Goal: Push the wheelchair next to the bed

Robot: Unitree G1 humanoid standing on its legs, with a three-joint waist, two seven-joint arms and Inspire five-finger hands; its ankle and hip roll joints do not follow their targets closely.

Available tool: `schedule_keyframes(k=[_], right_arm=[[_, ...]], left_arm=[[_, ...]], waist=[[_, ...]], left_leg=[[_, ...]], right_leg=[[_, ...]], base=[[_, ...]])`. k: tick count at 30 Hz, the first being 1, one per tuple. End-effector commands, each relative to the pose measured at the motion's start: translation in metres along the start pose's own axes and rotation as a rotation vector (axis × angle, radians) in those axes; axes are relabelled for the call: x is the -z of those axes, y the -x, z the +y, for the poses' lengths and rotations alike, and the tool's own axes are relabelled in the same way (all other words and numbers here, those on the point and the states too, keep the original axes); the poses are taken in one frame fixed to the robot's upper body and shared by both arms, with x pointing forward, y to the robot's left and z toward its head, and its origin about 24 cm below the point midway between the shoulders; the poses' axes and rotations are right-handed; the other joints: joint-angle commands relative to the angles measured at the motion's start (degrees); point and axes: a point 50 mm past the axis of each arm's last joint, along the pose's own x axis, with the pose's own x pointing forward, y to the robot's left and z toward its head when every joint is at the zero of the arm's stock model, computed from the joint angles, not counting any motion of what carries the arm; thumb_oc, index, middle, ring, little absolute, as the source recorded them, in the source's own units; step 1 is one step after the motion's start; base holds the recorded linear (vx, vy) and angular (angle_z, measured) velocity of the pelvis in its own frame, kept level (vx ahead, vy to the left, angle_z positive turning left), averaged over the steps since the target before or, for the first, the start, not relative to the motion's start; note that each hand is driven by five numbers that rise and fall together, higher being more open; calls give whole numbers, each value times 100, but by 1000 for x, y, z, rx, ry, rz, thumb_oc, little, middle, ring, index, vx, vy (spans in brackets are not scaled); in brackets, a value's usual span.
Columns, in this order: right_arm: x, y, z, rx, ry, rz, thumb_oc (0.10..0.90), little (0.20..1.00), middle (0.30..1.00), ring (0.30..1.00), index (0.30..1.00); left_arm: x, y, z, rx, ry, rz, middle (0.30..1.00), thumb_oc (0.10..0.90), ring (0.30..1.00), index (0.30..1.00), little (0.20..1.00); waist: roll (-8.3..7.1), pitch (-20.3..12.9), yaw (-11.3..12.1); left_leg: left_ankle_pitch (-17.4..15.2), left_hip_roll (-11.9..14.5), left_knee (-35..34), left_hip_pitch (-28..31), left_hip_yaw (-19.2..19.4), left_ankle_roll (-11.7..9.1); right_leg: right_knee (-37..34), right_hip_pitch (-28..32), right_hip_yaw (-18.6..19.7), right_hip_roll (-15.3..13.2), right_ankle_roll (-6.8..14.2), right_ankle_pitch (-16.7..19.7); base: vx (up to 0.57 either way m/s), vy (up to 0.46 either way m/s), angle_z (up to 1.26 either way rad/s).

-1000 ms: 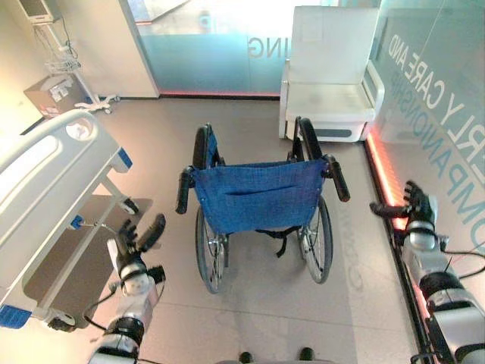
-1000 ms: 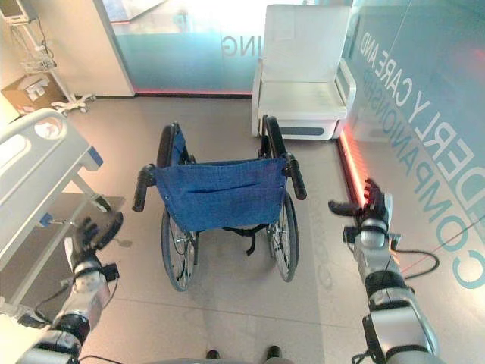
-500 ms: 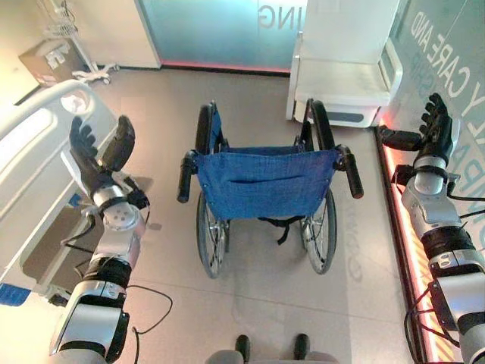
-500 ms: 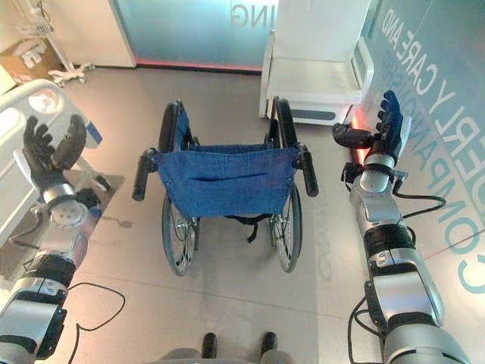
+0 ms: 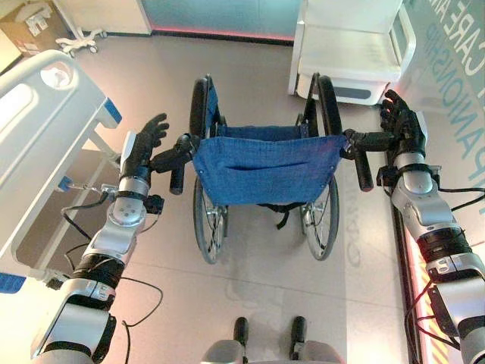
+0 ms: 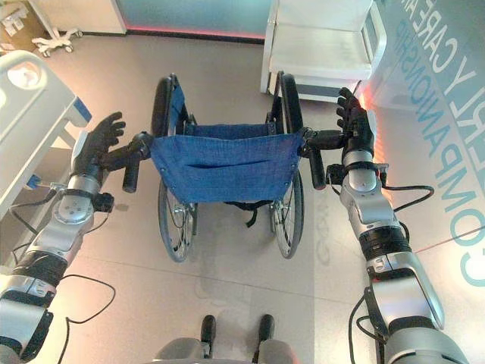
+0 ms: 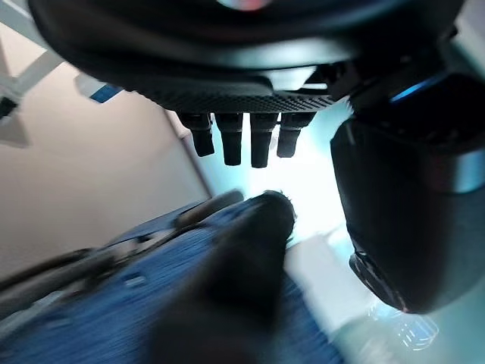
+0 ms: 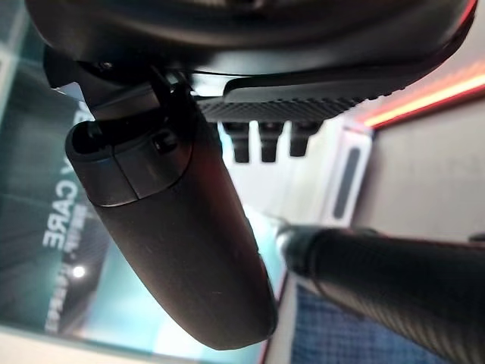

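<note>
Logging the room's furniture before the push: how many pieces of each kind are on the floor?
Wheelchair: 1
Bed: 1
White armchair: 1
Total: 3

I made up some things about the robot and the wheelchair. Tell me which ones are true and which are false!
1. The wheelchair has a blue fabric back. True.
2. Someone is sitting in the wheelchair. False: no one sits in it.
3. Both hands are open beside the push handles. True: the left hand and right hand have straight fingers, not curled round the grips.
4. The bed is on the robot's right. False: it is on the left.
5. A white armchair stands beyond the wheelchair. True.
</note>
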Motion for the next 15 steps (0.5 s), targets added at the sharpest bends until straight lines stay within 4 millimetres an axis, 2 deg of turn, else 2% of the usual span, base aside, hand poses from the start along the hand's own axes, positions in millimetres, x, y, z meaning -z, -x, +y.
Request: schedule_keyframes(k=[1, 8, 15], right_arm=[[-54, -2, -9, -49, 2, -231, 800, 900, 900, 900, 900], [-58, -1, 0, -78, 0, -251, 800, 900, 900, 900, 900], [-52, -2, 13, -155, 49, -198, 800, 900, 900, 900, 900]], left_arm=[[-38, -13, 34, -33, -130, -137, 900, 800, 900, 900, 900], [-32, -17, 43, -14, -309, -41, 900, 800, 900, 900, 900], [-22, -20, 40, 5, -329, 37, 900, 800, 900, 900, 900]], waist=[[-3, -520, 44], [27, -471, 20], [6, -448, -16]], left_leg=[[-608, -165, 537, -400, 133, 51], [-596, -183, 580, -460, 156, 57], [-586, -195, 601, -482, 184, 51]], right_leg=[[729, -267, 58, -58, -72, -682], [730, -315, 84, -52, -55, -653], [690, -322, 109, -42, -47, -614]], base=[[0, 0, 0], [-9, -3, 0], [0, 0, 0]])
